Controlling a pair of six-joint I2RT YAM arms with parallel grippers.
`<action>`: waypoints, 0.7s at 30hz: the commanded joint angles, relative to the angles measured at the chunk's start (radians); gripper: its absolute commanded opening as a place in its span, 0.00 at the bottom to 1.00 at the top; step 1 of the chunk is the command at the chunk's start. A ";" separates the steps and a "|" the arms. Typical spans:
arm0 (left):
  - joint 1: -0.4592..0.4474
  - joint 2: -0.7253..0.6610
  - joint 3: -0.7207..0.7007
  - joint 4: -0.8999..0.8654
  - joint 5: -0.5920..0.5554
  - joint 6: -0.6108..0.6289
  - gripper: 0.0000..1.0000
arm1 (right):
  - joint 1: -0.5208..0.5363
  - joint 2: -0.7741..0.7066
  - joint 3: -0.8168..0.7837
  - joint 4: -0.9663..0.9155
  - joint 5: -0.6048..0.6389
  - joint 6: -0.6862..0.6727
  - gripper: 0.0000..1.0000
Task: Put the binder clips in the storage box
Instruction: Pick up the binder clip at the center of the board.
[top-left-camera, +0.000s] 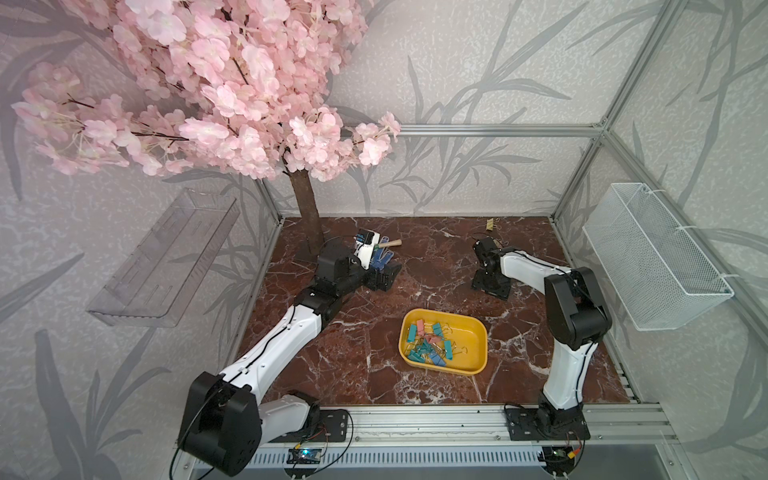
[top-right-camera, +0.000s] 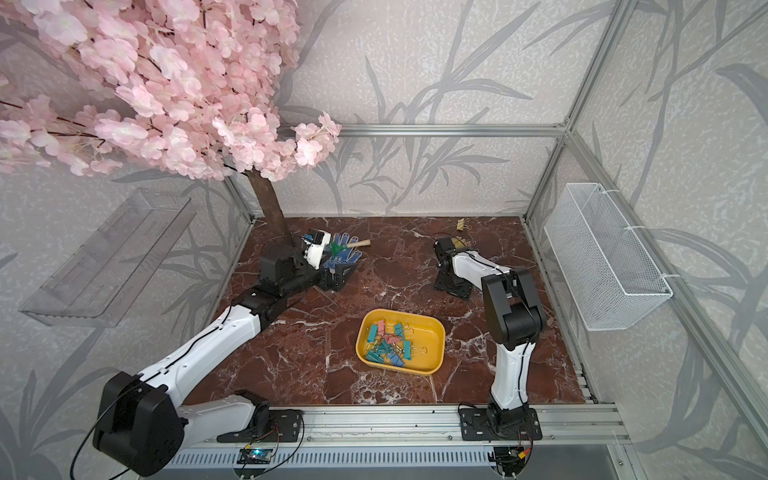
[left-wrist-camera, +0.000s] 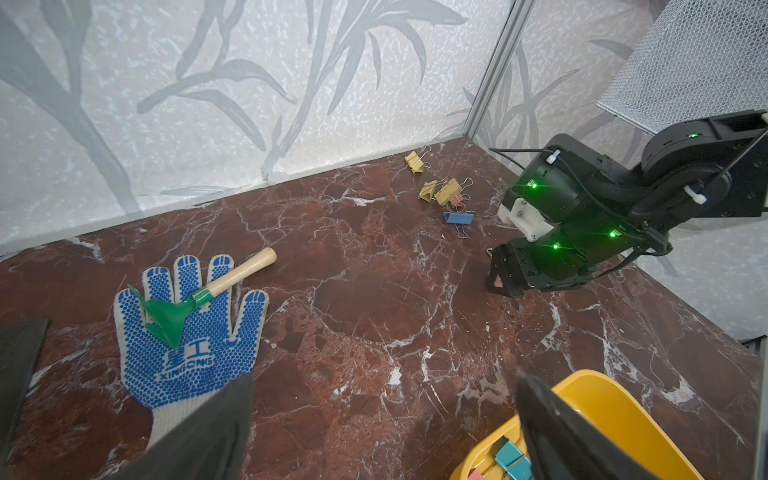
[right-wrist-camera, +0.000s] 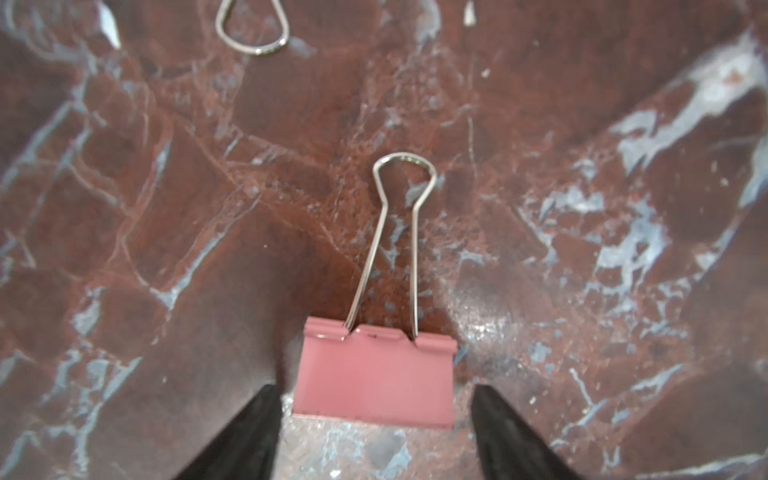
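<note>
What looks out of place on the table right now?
Several pastel binder clips lie loose near the far right corner, outside the shallow yellow plastic tray. A green wooden-handled hand rake rests on a blue-dotted work glove by the tree.

Bare marble (top-left-camera: 436, 270) is lying open between box (top-left-camera: 465, 345) and far clips (left-wrist-camera: 446, 193); glove (left-wrist-camera: 187, 345) and rake (left-wrist-camera: 170, 316) are blocking the far left.

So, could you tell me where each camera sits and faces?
Top views: high in front, looking down at the table; left arm, right arm show.
Left wrist: faces far wall and right claw; open left claw shows.
Right wrist: down at a pink clip, right claw astride it.
Left wrist and top views share the box.
</note>
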 joint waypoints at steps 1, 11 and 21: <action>-0.003 -0.019 -0.011 0.027 0.022 0.010 1.00 | -0.001 0.007 -0.001 0.014 0.015 0.023 0.66; -0.004 -0.019 -0.012 0.030 0.028 0.008 1.00 | -0.001 -0.038 -0.049 0.037 0.016 0.017 0.49; -0.009 -0.013 -0.015 0.035 0.035 0.007 1.00 | 0.039 -0.325 -0.150 -0.004 -0.010 0.017 0.47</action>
